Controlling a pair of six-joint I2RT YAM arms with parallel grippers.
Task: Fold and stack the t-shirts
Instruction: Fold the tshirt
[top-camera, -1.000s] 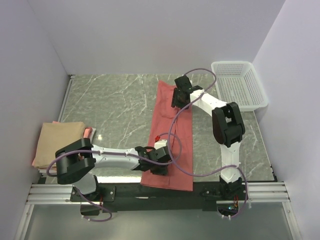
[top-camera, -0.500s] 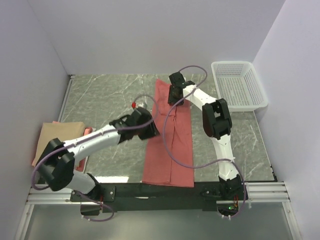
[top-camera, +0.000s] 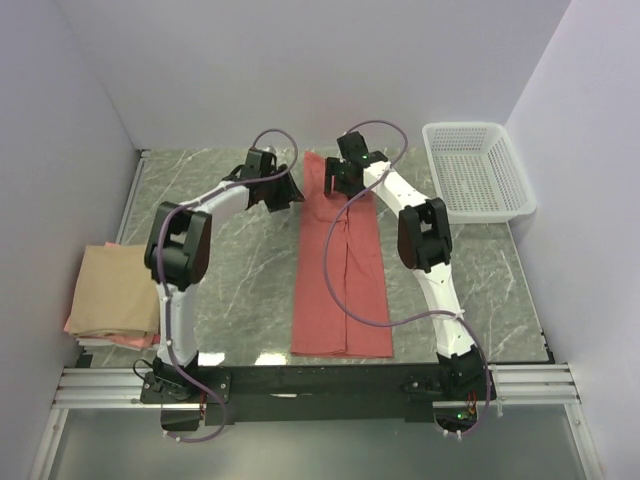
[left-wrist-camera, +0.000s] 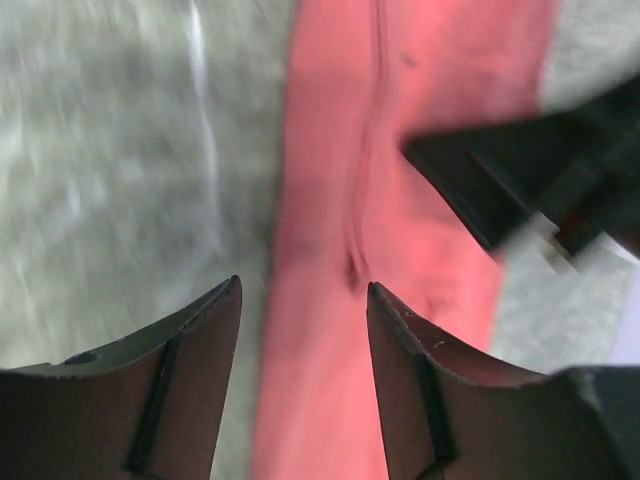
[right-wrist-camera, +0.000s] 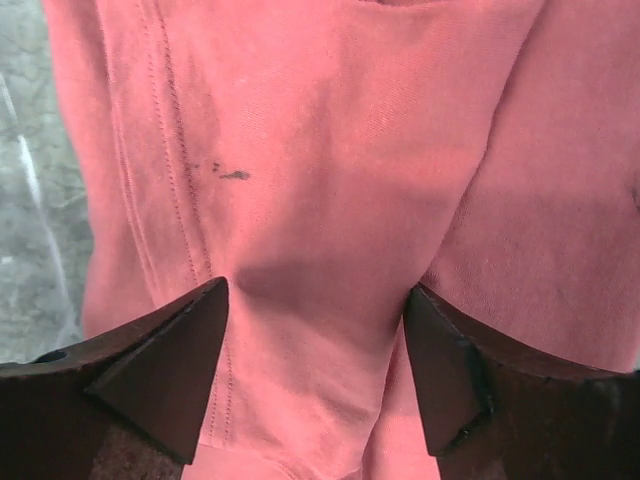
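Left claw (left-wrist-camera: 303, 290) and right claw (right-wrist-camera: 315, 290) far forward, close together, each agape (widely).

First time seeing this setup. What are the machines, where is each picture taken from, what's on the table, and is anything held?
Two robot arms are bolted at the table's near edge. One picture looks down from above and behind; the other two come from a camera on each wrist. A salmon-red t-shirt, folded into a strip, lies mid-table, a folded tan t-shirt at left, a white basket far right. The left end effector and right end effector are open at the strip's far end, holding nothing.
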